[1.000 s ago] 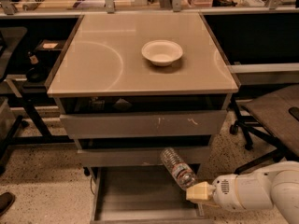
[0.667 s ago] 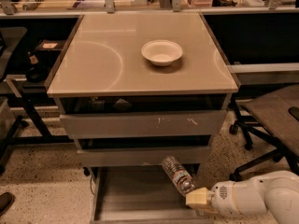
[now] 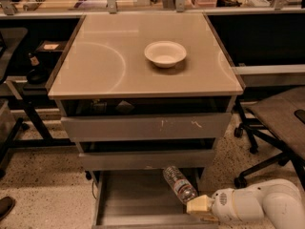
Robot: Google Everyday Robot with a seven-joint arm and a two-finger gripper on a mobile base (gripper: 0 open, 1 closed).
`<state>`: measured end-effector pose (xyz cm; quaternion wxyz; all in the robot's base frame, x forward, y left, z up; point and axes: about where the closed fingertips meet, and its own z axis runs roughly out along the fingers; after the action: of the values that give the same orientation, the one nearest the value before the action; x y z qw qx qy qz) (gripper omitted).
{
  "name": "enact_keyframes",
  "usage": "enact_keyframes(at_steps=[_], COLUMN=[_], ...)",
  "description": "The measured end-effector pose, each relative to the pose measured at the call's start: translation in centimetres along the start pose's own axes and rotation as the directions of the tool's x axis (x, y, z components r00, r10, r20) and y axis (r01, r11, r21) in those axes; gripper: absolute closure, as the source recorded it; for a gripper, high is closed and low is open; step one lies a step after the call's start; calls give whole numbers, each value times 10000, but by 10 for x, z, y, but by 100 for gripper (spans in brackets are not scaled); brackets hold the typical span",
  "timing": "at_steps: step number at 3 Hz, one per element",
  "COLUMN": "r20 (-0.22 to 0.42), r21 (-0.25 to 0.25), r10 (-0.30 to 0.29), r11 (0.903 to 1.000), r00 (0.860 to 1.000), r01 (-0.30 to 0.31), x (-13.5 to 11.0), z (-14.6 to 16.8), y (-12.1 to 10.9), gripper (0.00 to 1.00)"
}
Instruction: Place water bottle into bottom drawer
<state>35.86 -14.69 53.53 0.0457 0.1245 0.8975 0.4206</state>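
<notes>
The water bottle is clear and ribbed, tilted with its base up-left and its cap end down-right. It hangs over the right part of the open bottom drawer, a grey tray pulled out below two closed grey-fronted drawers. My gripper comes in from the lower right on a white arm and is shut on the bottle's cap end. The bottle's cap is hidden by the gripper.
A white bowl sits on the beige cabinet top. An office chair stands to the right, a desk frame to the left. Speckled floor surrounds the cabinet.
The gripper with the bottle has moved slightly down and to the left, lower over the bottom drawer. The bowl and drawers have not moved.
</notes>
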Motion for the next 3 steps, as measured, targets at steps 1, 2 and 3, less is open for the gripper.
enact_keyframes(at_steps=[1,2,3], r20=[-143,-461,-793], r21=[-116,-227,-251], r10=[266,734,893], r11=[9996,9970,9955], r00=[9995,9962,9928], r01=[-267,-745,-915], x=[-2,-4,-9], z=[11,39,57], y=[-9,-32,-46], gripper=[100,100,100])
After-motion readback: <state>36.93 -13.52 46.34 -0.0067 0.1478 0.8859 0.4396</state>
